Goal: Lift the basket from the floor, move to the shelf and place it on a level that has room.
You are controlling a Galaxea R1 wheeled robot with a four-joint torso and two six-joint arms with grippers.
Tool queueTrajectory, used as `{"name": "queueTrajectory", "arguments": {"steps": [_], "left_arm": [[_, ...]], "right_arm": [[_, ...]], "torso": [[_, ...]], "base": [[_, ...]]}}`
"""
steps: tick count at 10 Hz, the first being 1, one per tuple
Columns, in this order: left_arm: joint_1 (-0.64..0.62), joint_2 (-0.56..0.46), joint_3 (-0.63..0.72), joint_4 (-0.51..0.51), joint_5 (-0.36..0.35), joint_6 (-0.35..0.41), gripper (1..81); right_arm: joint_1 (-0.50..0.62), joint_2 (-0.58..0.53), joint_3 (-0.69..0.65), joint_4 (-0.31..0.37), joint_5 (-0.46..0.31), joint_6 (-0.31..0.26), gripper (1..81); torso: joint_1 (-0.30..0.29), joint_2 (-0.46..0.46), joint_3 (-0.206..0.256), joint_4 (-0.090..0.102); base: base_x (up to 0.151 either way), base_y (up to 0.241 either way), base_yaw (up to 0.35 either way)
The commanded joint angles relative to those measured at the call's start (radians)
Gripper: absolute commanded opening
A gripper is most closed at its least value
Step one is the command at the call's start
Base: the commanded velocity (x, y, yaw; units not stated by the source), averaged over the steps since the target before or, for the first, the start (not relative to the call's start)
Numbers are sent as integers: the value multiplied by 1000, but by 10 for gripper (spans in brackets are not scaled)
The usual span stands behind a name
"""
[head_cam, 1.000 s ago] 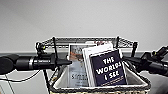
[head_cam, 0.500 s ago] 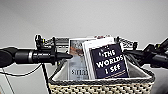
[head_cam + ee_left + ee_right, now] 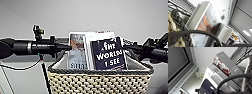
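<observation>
The cream woven basket (image 3: 100, 82) with its dark rim hangs in the air between my two arms, close in front of the head camera, with books standing in it. My left gripper (image 3: 66, 48) is at its left handle and my right gripper (image 3: 132, 48) at its right handle, both shut on the dark handle loops (image 3: 199, 32) (image 3: 230, 78). The shelf stands just behind: one thin black post (image 3: 44, 75) shows under my left arm. Its wire-grid level (image 3: 184, 5) (image 3: 240, 53) lies beyond the basket's rim in both wrist views.
A dark blue book titled "The Worlds I See" (image 3: 107, 53) and a grey book (image 3: 76, 52) stick up above the basket's rim. A plain light wall (image 3: 100, 15) is behind the shelf. A cable (image 3: 20, 67) hangs below my left arm.
Both arms and the basket have risen in the head view. The shelf's top wire tier, earlier seen above the arms, is now hidden behind them.
</observation>
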Motion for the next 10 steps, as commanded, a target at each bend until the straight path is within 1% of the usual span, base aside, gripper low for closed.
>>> {"name": "queueTrajectory", "arguments": {"steps": [1, 2, 3, 5, 6, 7, 8, 10], "left_arm": [[-143, 62, -86, -11, -61, 1, 10], [-157, 73, -106, -13, -59, 1, 10], [-178, 84, -126, -25, -56, 1, 10], [-220, 105, -186, -34, 10, 0, 10], [-227, 111, -222, -43, 13, 0, 10], [-235, 124, -259, -50, 27, 0, 10], [-243, 140, -293, -51, 57, 0, 10], [-244, 165, -351, -53, 64, 0, 10]], "right_arm": [[183, 61, -68, 26, 1, -7, 10], [184, 72, -88, 28, -5, -7, 10], [194, 79, -115, 29, -33, -7, 10], [230, 89, -165, 46, -44, -7, 10], [240, 99, -194, 52, -56, -5, 10], [249, 119, -232, 61, -87, -5, 10], [261, 138, -262, 71, -93, -2, 10], [283, 165, -321, 74, -102, 1, 10]], "torso": [[0, 0, 0, 0], [0, 0, 0, 0], [0, 0, 0, 0], [0, 0, 0, 0], [0, 0, 0, 0], [0, 0, 0, 0], [0, 0, 0, 0], [0, 0, 0, 0]], "base": [[0, 0, 0], [0, 0, 0], [0, 0, 0], [0, 0, 0], [0, 0, 0], [0, 0, 0], [0, 0, 0], [0, 0, 0]]}}
